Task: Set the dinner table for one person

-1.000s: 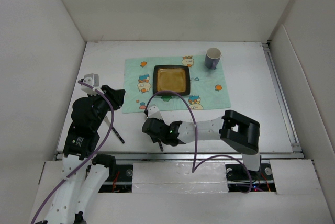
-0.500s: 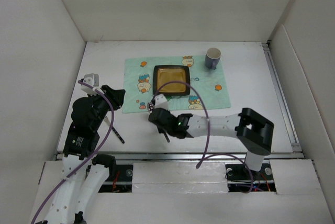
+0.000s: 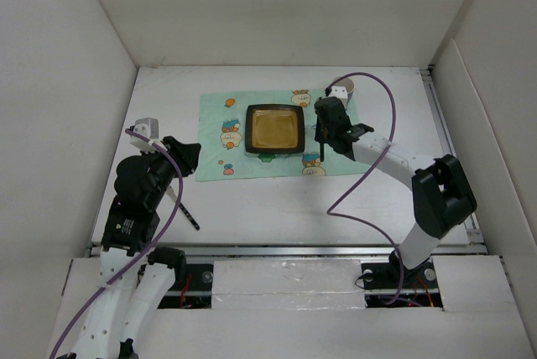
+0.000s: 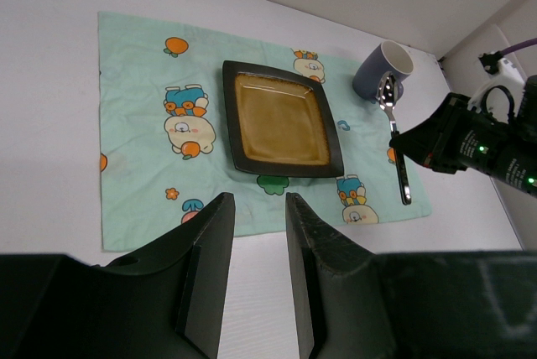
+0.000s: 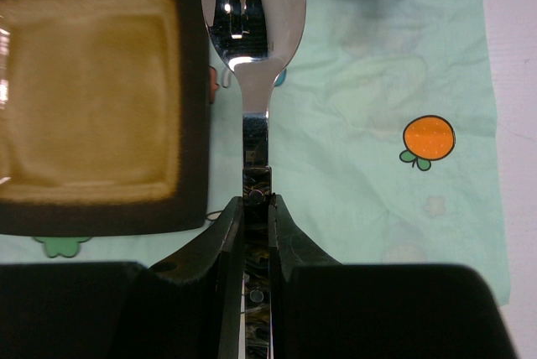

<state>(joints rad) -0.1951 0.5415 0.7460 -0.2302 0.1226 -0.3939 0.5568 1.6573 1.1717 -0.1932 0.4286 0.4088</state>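
Note:
The dinner table (image 3: 403, 200) is a white worktop with a mint-green placemat (image 3: 220, 137) on it. A dark square plate (image 3: 273, 129) with a brown centre sits mid-mat, and a grey-blue mug (image 4: 382, 70) stands at the mat's far right corner. My right gripper (image 3: 322, 135) is shut on a spoon (image 5: 254, 7) with a dark handle. It holds the spoon just above the mat, right of the plate (image 5: 92, 95), with the bowl towards the mug. The spoon also shows in the left wrist view (image 4: 401, 166). My left gripper (image 4: 260, 208) is open and empty over bare table near the mat's left edge.
A thin dark-handled utensil (image 3: 186, 213) lies on the table by the left arm, near the front edge. White walls close the table on three sides. The right arm's purple cable (image 3: 369, 166) loops over the right half.
My right gripper has carried the spoon from the front centre of the table to the right side of the placemat, beside the plate. The left arm has not moved.

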